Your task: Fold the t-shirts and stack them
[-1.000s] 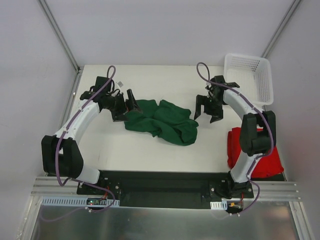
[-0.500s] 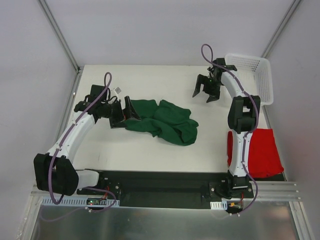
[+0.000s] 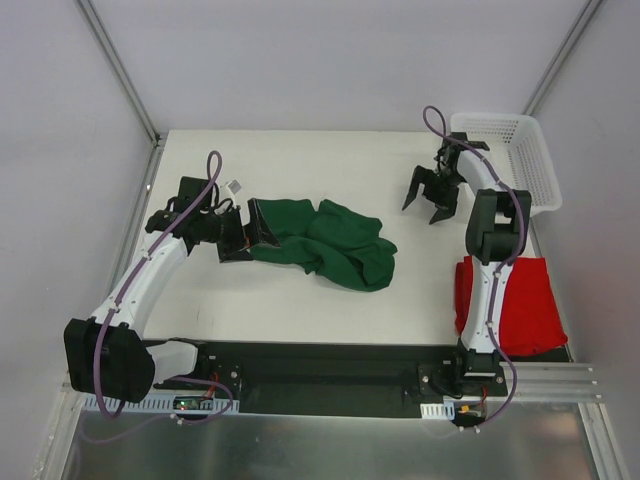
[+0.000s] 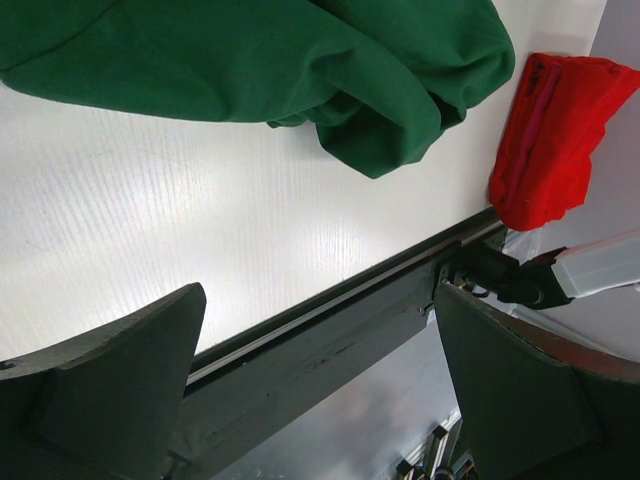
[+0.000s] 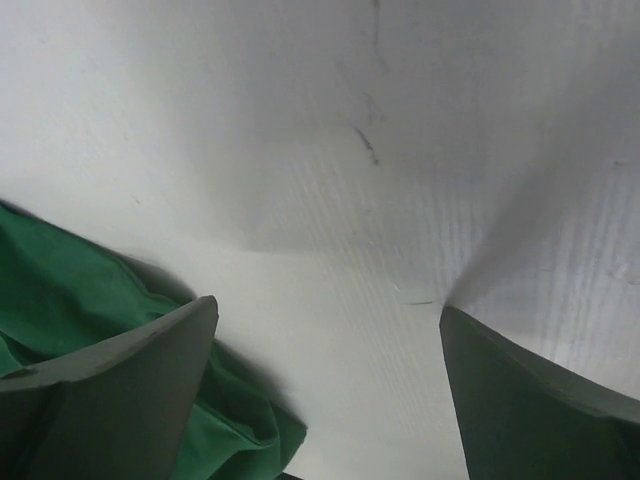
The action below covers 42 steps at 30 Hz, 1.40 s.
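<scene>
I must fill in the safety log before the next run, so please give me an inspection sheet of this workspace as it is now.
Surface: white table, faint scuffs in the right wrist view.
Job's things: green t-shirt crumpled mid-table; red t-shirt folded at the near right edge.
Clutter: white basket at the far right corner, nothing seen inside.
Grippers: left gripper open at the green t-shirt's left edge, nothing between its fingers; right gripper open above the table near the basket.
Cables: purple cable along each arm, off the shirts.
Surroundings: white walls, metal frame posts; dark beam, metal rails and wired electronics along the near edge.
</scene>
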Motion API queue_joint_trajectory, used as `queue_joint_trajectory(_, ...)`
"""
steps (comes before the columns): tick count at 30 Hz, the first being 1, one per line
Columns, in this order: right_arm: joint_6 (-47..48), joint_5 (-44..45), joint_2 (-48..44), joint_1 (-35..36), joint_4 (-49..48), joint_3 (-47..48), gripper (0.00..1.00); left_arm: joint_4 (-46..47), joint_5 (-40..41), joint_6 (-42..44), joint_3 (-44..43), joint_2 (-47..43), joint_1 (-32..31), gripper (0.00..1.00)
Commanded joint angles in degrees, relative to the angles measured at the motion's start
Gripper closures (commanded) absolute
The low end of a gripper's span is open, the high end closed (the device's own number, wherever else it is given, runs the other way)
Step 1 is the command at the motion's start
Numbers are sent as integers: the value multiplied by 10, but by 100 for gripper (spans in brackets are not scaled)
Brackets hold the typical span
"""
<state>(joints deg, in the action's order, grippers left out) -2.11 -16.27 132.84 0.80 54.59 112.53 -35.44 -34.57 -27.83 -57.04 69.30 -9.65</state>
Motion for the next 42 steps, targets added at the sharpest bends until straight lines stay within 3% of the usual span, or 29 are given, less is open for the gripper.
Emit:
queue_joint_trajectory(1,0,13,-56,-23,24,-8,4,4,-14,9,-10,-2,3,1)
queue_joint_trajectory(8,-7,33,-107,-15,32,-13,4,5,-16,8,-3,-17,3,1)
queue_joint_trajectory(12,-17,-42,-155,-5,11,-27,4,5,-16,8,10,-37,2,1)
queue_joint_trajectory(18,-6,-83,-274,83,-86,-130,4,7,-3,-3,18,-55,3,1)
queue_joint_trajectory(23,38,-53,-325,132,-106,-249,4,10,4,-18,18,-52,3,1)
queue_joint_trajectory(29,73,131,-350,212,-114,-344,4,16,0,-24,36,-65,3,1)
queue_joint_trajectory(33,64,159,-332,187,-126,-369,4,19,-3,-28,45,-72,3,1)
queue_joint_trajectory(37,53,129,-292,135,-111,-336,4,19,-8,-30,57,-80,2,1)
queue_joint_trajectory(42,54,100,-218,74,-54,-203,4,19,-12,-34,73,-94,2,1)
